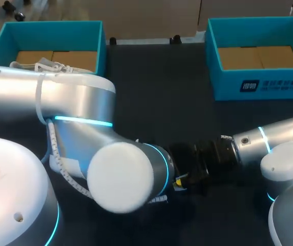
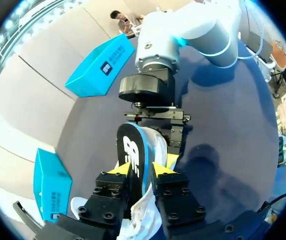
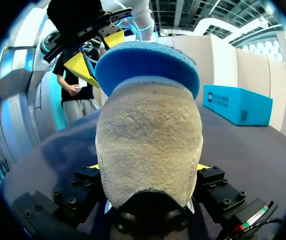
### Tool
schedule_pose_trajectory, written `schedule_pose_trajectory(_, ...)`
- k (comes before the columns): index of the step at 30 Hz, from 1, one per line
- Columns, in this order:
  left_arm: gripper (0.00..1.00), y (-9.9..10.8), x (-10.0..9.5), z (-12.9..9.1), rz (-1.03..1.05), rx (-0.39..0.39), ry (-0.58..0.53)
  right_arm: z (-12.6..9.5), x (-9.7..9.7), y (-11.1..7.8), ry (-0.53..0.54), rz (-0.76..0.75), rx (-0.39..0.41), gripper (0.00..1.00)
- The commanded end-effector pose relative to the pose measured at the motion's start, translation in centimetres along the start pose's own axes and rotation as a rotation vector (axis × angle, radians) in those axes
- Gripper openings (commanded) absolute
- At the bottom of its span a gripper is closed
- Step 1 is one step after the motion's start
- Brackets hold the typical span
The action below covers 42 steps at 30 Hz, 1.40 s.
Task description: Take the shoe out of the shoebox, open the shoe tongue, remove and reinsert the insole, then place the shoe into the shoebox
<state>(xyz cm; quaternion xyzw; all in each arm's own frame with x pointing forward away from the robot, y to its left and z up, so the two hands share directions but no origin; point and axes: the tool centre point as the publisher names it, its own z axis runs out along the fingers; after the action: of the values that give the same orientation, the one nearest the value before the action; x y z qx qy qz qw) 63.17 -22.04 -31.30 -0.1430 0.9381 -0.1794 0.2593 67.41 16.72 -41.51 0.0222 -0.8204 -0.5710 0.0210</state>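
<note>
My right gripper (image 3: 148,167) is shut on the shoe (image 3: 148,145), one finger on each side of its pale, rough-textured body. The insole (image 3: 148,62), blue underneath, sticks out of the far end of the shoe. In the left wrist view the insole (image 2: 133,155) shows a black face with a white logo and stands on edge between the fingers of my left gripper (image 2: 140,169). These are slightly apart, so this gripper is open. Behind it the right gripper (image 2: 158,135) holds the white shoe (image 2: 155,147). In the head view my left arm hides the shoe; one yellow fingertip (image 1: 180,180) shows.
A teal shoebox (image 1: 100,46) stands at the back left with brown cardboard inside. A second teal shoebox (image 1: 269,84) stands at the back right. Dark tabletop (image 1: 157,102) lies between them.
</note>
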Motion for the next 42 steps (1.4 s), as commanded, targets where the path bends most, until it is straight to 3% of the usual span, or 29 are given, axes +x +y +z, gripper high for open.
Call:
schedule_pose_trajectory(1, 0.32, -0.2, 0.5, 0.2, -0.009, -0.013, -0.063, 0.3, 0.2, -0.1, -0.001, 0.0, 0.004, 0.0)
schedule_pose_trajectory(9, 0.31, -0.2, 0.7, 1.3, -0.025, -0.037, -0.1, 0.3, 0.2, -0.1, -0.001, 0.0, 0.004, 0.0)
schedule_pose_trajectory(16, 0.41, -0.4, 1.1, 1.9, -0.043, -0.052, -0.114, 0.3, 0.2, -0.1, -0.001, 0.0, 0.004, 0.0)
schedule_pose_trajectory(36, 0.4, -0.1, 0.6, 3.7, -0.06, -0.097, -0.181, 0.3, 0.2, -0.1, -0.001, 0.0, 0.004, 0.0)
schedule_pose_trajectory(40, 0.3, 0.1, 0.3, 3.8, -0.068, -0.104, -0.196, 0.3, 0.2, -0.1, -0.001, 0.0, 0.004, 0.0)
schedule_pose_trajectory(42, 0.15, 0.2, 0.1, 4.0, -0.071, -0.108, -0.201, 0.3, 0.2, -0.1, -0.001, 0.0, 0.004, 0.0)
